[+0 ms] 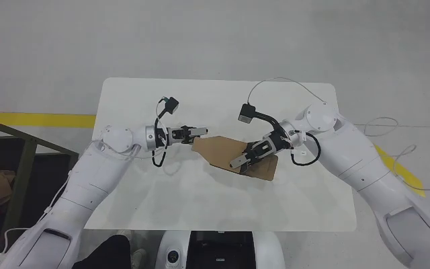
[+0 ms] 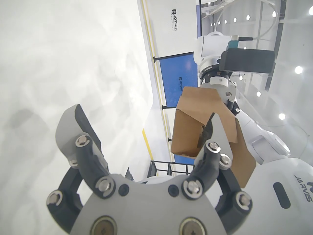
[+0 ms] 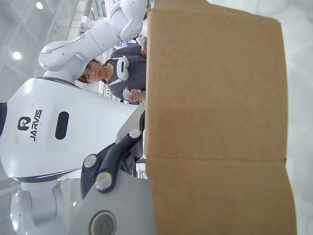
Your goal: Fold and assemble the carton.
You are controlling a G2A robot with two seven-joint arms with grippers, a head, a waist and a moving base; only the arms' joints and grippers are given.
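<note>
While the right jaws clamp the carton (image 1: 225, 149) at the end nearer the right arm (image 1: 336, 144), the brown, partly folded carton sits over the middle of the table (image 1: 134, 101). It is lifted clear of the table. Its long axis runs across the table from one arm to the other, and its tapered end points at the left arm (image 1: 121, 141).

The left jaws are spread wide and hold nothing. They face along that same axis, and the carton lies ahead of them but off to one side, with its tapered end just beside their tips. In the left wrist view one finger (image 2: 216, 135) overlaps the carton's open edge, but contact cannot be made out.

By my judgement the left arm is the free one and the nearer to the loose end. The next fold probably needs it to close on a flap there while the right arm holds steady.
</note>
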